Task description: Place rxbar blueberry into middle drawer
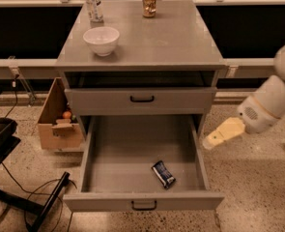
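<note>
The rxbar blueberry [163, 174], a small dark blue bar with white lettering, lies flat on the grey floor of the pulled-out middle drawer [118, 163], near its front right. My gripper [215, 138] hangs to the right of the drawer, outside its right wall and above the speckled floor. It holds nothing.
A white bowl [101, 40], a clear bottle [92, 4] and a brown can [149, 1] stand on the cabinet top. The shut drawer front above [142, 99] has a black handle. A cardboard box [57, 122] sits at the left, with a black stand and cables.
</note>
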Controlling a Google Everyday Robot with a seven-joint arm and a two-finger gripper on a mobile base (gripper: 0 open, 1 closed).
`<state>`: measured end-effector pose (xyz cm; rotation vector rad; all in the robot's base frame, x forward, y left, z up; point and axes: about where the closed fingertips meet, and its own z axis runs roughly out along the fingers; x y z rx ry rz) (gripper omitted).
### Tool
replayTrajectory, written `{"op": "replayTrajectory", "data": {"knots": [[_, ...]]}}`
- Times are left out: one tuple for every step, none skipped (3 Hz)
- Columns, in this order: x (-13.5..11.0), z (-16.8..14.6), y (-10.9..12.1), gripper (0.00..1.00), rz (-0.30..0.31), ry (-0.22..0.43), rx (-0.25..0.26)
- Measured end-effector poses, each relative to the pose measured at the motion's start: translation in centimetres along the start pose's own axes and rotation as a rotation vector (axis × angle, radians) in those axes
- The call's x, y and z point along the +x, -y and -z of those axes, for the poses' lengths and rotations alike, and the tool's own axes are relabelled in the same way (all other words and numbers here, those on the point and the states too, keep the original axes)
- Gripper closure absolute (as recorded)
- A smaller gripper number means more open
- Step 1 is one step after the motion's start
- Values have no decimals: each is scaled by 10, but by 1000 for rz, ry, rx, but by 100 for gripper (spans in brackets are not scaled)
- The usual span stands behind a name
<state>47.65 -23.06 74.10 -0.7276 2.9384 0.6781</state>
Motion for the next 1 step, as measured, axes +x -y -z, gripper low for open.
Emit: {"op": "replayTrajectory", "data": {"knots": [[6,29,-1,0,-23,87,68]]}}
